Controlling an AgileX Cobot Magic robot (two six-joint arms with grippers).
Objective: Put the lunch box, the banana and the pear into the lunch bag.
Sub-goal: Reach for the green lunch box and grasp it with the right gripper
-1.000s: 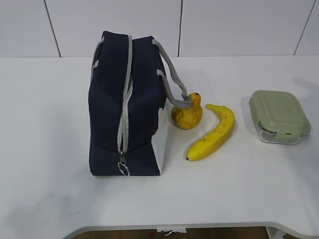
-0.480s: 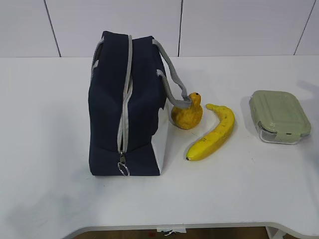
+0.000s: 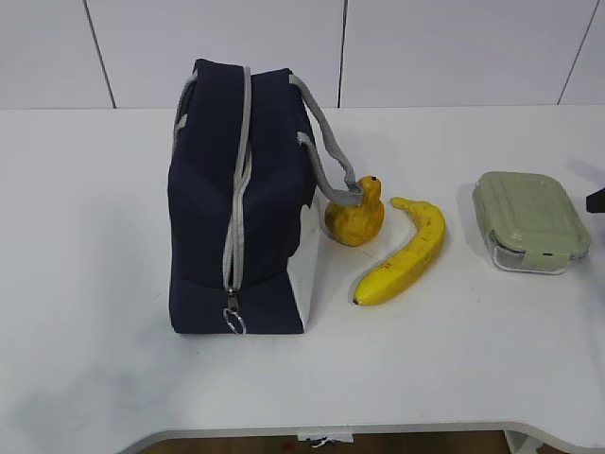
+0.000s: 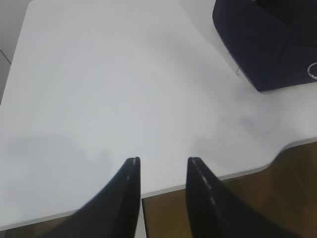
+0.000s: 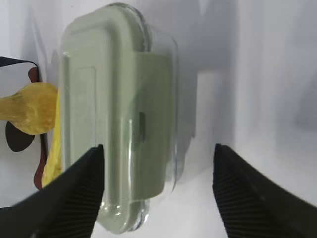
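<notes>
Two grippers are empty. Left gripper [image 4: 161, 196] hangs part-open over bare table [image 4: 99, 89], near the unzipped lunch bag [image 3: 241, 203]. Pear [image 3: 355, 216] touches the bag's strap; banana [image 3: 405, 253] lies just beside. Right gripper [image 5: 158, 191] spreads wide, off-centre over the lunch box [image 5: 116, 124] — it should straddle the lid squarely before closing.

white table [image 3: 95, 359] | white panelled wall [image 3: 454, 47] behind | wood floor [image 4: 277, 188]

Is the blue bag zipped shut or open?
Open. The lunch bag has its grey zipper open along its length, with the ring pull at the bottom end.
</notes>
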